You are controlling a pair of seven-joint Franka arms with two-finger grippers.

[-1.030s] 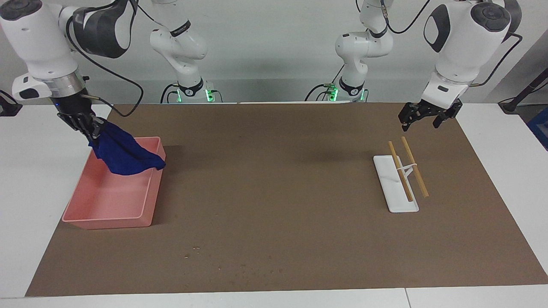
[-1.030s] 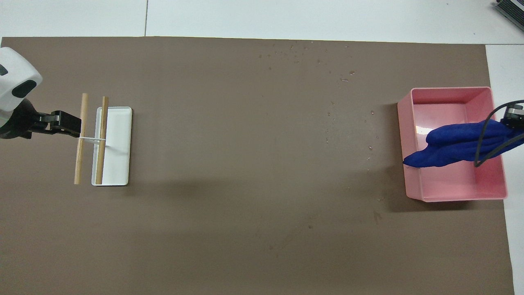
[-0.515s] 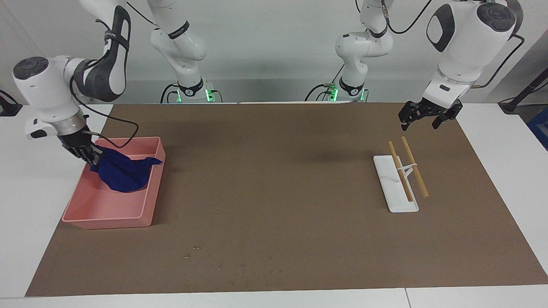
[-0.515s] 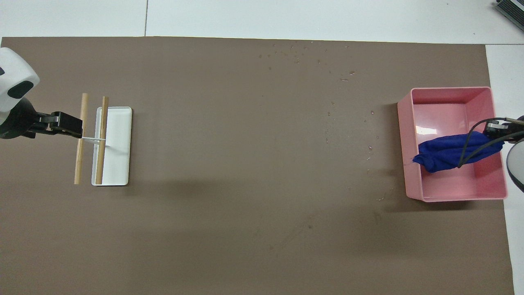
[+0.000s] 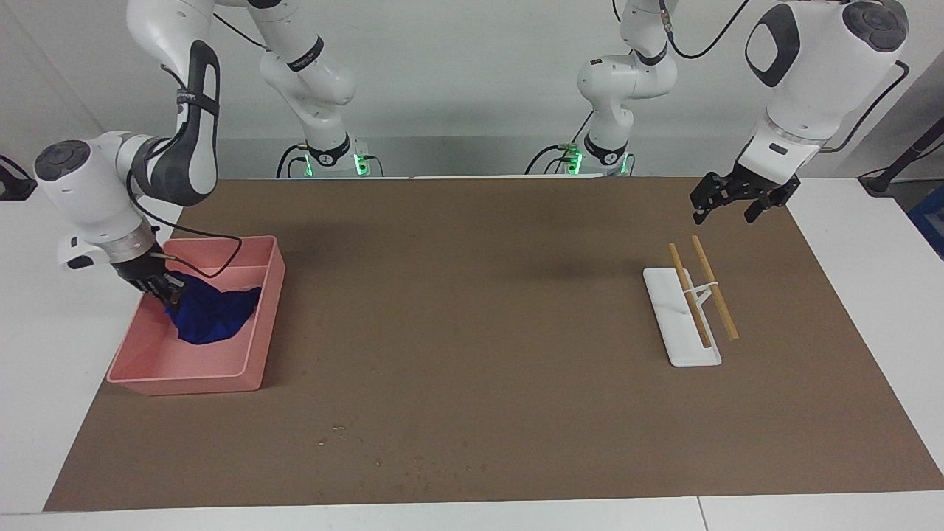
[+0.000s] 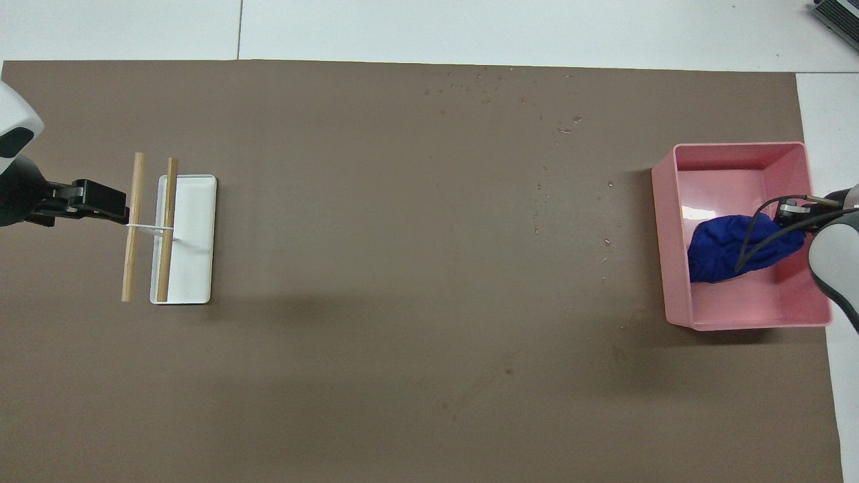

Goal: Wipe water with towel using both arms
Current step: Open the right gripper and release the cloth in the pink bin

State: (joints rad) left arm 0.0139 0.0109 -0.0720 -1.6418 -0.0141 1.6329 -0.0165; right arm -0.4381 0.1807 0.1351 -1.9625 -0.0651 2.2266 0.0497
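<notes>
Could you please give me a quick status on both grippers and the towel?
Right gripper down in pink tray, shut on towel. Left gripper open, waiting above mat near white stand. Water droplets on mat, nothing in the way.

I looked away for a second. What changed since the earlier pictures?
The right end effector came down into the tray, still pinching the towel, which now rests bunched inside. The left end effector stayed open over the mat; rack and droplets unchanged.
</notes>
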